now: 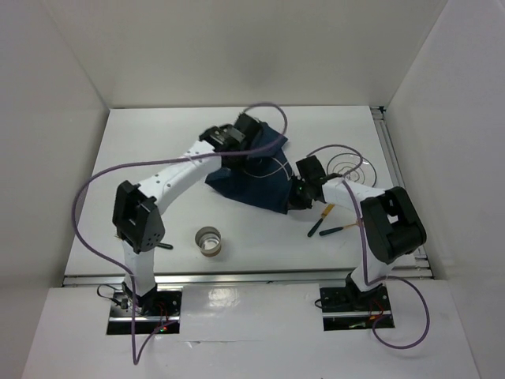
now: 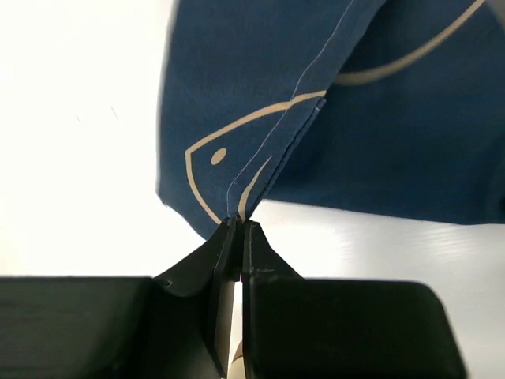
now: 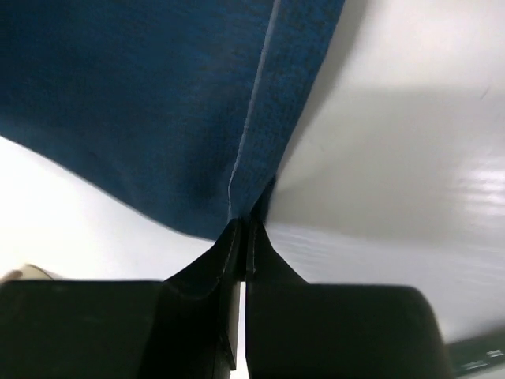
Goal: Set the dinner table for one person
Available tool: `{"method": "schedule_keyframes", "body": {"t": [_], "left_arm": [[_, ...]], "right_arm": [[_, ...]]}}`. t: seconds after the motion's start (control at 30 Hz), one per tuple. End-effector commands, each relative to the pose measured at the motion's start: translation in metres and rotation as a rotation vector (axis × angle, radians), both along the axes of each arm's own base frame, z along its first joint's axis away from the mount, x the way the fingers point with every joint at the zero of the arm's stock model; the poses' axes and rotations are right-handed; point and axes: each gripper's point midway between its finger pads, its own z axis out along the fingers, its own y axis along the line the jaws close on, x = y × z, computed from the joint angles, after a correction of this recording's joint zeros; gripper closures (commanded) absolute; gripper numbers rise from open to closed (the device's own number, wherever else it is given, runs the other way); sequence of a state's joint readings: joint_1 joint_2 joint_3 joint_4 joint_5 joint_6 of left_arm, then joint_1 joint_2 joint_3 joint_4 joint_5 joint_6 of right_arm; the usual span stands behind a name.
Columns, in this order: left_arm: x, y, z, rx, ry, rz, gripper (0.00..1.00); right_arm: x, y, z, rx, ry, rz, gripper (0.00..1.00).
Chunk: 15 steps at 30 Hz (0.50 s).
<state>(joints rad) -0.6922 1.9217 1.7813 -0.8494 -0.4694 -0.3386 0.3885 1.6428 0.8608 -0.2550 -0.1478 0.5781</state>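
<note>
Now, both reaching inward, L raised, R low: L tool [image 2: 239, 225] & R tool [image 3: 243, 225] each clamp blue mat [image 1: 256, 188] edge.

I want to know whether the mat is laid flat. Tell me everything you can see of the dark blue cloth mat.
The cloth mat is dark blue woven fabric with a pale fish outline and a stitched hem. It is not flat: it lies rumpled and folded over itself on the white table, toward the far side. The left hand is shut on its edge at a fold, and the right hand is shut on another edge.
</note>
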Motion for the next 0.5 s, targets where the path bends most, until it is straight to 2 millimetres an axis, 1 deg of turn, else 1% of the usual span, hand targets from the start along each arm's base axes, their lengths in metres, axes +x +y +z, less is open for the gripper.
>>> {"method": "schedule_keyframes", "body": {"t": [0.0, 0.03, 0.07, 0.1, 0.13, 0.17, 0.2, 0.23, 0.27, 0.3, 0.33, 0.37, 0.4, 0.43, 0.47], "left_arm": [[0.022, 0.017, 0.085, -0.204, -0.084, -0.013, 1.0], [0.025, 0.025, 0.093, -0.229, -0.076, -0.003, 1.0], [0.032, 0.03, 0.115, -0.279, -0.109, 0.002, 1.0], [0.043, 0.047, 0.122, -0.337, -0.108, 0.021, 1.0], [0.046, 0.054, 0.128, -0.37, -0.103, 0.026, 1.0], [0.056, 0.078, 0.132, -0.411, -0.108, 0.081, 1.0], [0.055, 0.077, 0.14, -0.498, -0.096, 0.067, 1.0], [0.057, 0.082, 0.141, -0.543, -0.082, 0.076, 1.0], [0.056, 0.088, 0.15, -0.591, -0.094, 0.076, 1.0], [0.059, 0.103, 0.153, -0.633, -0.095, 0.104, 1.0], [0.054, 0.098, 0.158, -0.706, -0.073, 0.077, 1.0], [0.052, 0.1, 0.161, -0.735, -0.069, 0.077, 1.0], [0.049, 0.109, 0.166, -0.759, -0.084, 0.087, 1.0], [0.044, 0.107, 0.17, -0.798, -0.069, 0.083, 1.0], [0.041, 0.11, 0.173, -0.82, -0.066, 0.086, 1.0]], "right_arm": [[0.044, 0.002, 0.051, -0.045, -0.155, -0.017, 1.0], [0.051, -0.003, 0.058, -0.076, -0.177, -0.028, 1.0], [0.065, -0.004, 0.083, -0.066, -0.231, -0.049, 1.0], [0.066, -0.004, 0.097, -0.065, -0.253, -0.04, 1.0], [0.072, -0.009, 0.108, -0.074, -0.281, -0.049, 1.0], [0.084, -0.012, 0.128, -0.056, -0.328, -0.068, 1.0], [0.082, -0.011, 0.141, -0.05, -0.34, -0.057, 1.0], [0.085, -0.015, 0.152, -0.043, -0.361, -0.069, 1.0], [0.09, -0.013, 0.173, -0.032, -0.411, -0.064, 1.0], [0.086, -0.015, 0.188, -0.024, -0.43, -0.066, 1.0], [0.086, -0.013, 0.201, -0.011, -0.459, -0.052, 1.0], [0.084, -0.012, 0.211, 0.003, -0.473, -0.047, 1.0], [0.082, -0.012, 0.232, 0.021, -0.521, -0.051, 1.0], [0.078, -0.014, 0.235, 0.016, -0.525, -0.044, 1.0], [0.075, -0.015, 0.243, 0.02, -0.535, -0.045, 1.0]]}}
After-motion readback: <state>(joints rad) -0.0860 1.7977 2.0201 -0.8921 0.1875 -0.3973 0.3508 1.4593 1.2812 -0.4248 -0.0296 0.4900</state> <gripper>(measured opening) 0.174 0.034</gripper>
